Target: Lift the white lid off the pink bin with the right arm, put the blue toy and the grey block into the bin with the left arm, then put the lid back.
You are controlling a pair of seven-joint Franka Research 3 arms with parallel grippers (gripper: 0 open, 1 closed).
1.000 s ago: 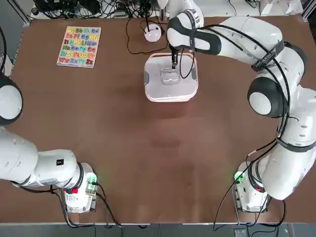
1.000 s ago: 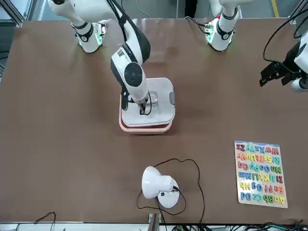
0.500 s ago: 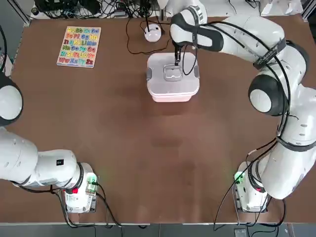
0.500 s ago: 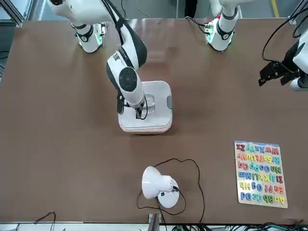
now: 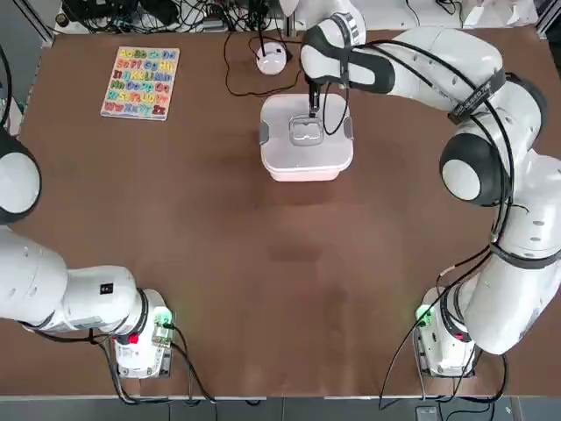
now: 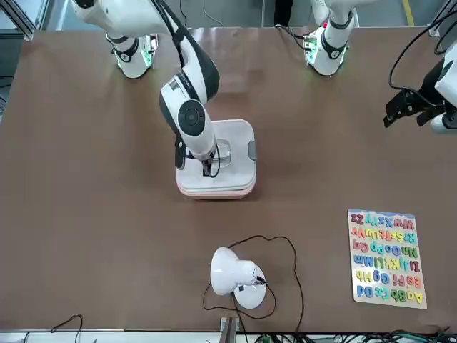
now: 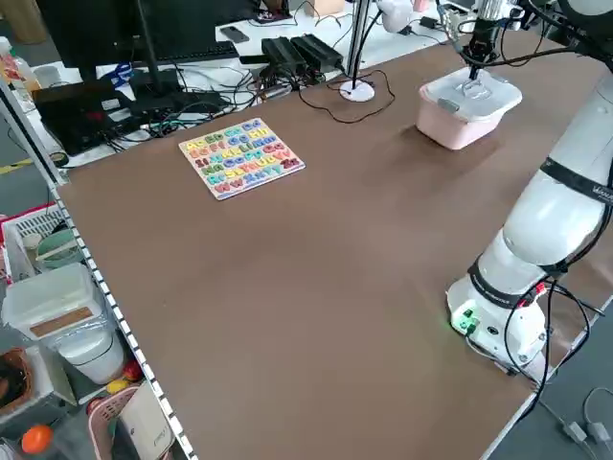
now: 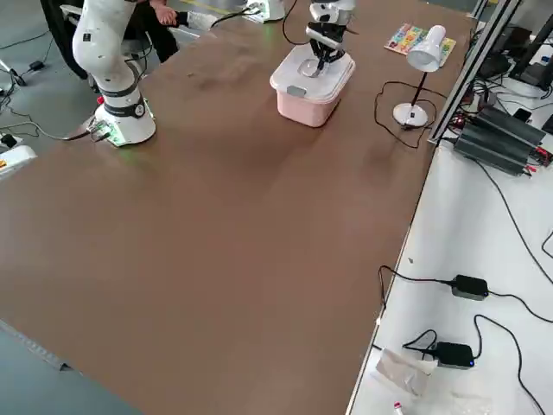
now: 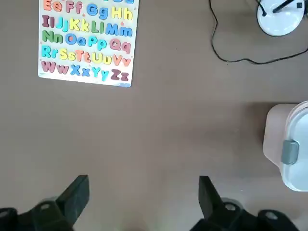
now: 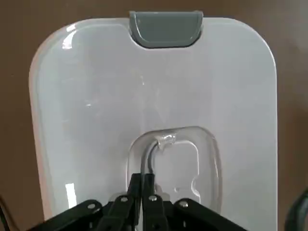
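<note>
The white lid (image 5: 285, 149) lies flat on the pink bin (image 5: 307, 174) at the table's far middle, with only a thin pink band showing under it. My right gripper (image 5: 313, 112) reaches down from the far side and is shut on the lid's recessed handle (image 10: 166, 144), with its fingers (image 10: 153, 188) pinched together. A grey clip (image 10: 166, 29) shows at the lid's edge. My left gripper (image 9: 142, 192) stands open over bare table at the left, well away from the bin (image 9: 276, 139). The blue toy and the grey block are hidden.
A colourful alphabet puzzle board (image 5: 140, 82) lies at the far left. A small round white device (image 5: 271, 60) with a black cable stands just beyond the bin. The right arm (image 5: 473, 167) arcs over the table's right side. Both arm bases (image 5: 140, 342) sit at the near edge.
The right gripper carried the lid a little to the right and away from the robot, then down. The lid, offset over the bin a second ago, now sits square on it.
</note>
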